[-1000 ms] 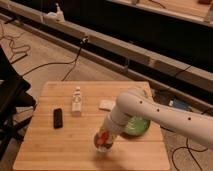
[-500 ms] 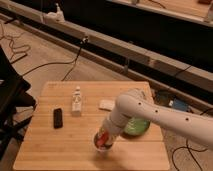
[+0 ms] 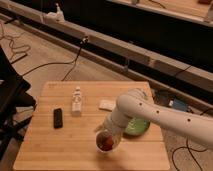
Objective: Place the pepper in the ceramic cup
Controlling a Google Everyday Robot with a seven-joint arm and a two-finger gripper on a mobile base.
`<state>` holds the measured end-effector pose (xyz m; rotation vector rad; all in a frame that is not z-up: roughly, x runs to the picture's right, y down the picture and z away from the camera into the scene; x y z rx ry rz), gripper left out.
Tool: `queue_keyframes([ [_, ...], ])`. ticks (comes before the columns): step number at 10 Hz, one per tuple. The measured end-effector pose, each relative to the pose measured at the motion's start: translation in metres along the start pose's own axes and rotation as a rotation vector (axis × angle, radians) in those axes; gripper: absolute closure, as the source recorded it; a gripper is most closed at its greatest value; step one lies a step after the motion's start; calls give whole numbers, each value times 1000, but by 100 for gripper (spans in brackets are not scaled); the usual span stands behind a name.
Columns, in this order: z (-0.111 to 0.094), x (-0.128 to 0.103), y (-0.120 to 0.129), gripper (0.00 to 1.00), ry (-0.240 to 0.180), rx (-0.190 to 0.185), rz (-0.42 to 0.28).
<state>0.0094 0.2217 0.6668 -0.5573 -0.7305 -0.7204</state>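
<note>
Your arm reaches in from the right and bends down over the front of the wooden table (image 3: 45, 150), so the end effector (image 3: 107, 140) hangs directly over the ceramic cup (image 3: 106, 143) near the front edge. That posture fits the task: the cup sits in the open, apart from everything else, and a straight descent from above is the cleanest way to get something into it.

The pepper (image 3: 106, 144) shows as an orange-red patch right at the cup's mouth, between the tips of the end effector. From this view it looks to rest inside the cup already. The end effector has opened and let the pepper go, though the tips merge with the cup and the pepper.

The rest lies out of your way. The green plate (image 3: 137, 127) sits behind the arm's forearm, partly hidden. A small white flat item (image 3: 106, 104) lies mid-table, the white bottle-like figure (image 3: 76, 100) stands to the left of it, and the black slab (image 3: 58, 117) lies further left.
</note>
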Motion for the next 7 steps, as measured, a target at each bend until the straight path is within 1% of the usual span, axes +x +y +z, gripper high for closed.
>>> queue_keyframes([
  [1,-5,2,0,33,14,3,2],
  [2,-15,5,0,33,37,7,3],
  [4,-42,13,-3,33,103,18,3],
  [5,-53,16,-4,33,129,16,2],
  [6,-63,19,-6,33,142,30,14],
  [7,-67,21,-5,33,146,39,27],
])
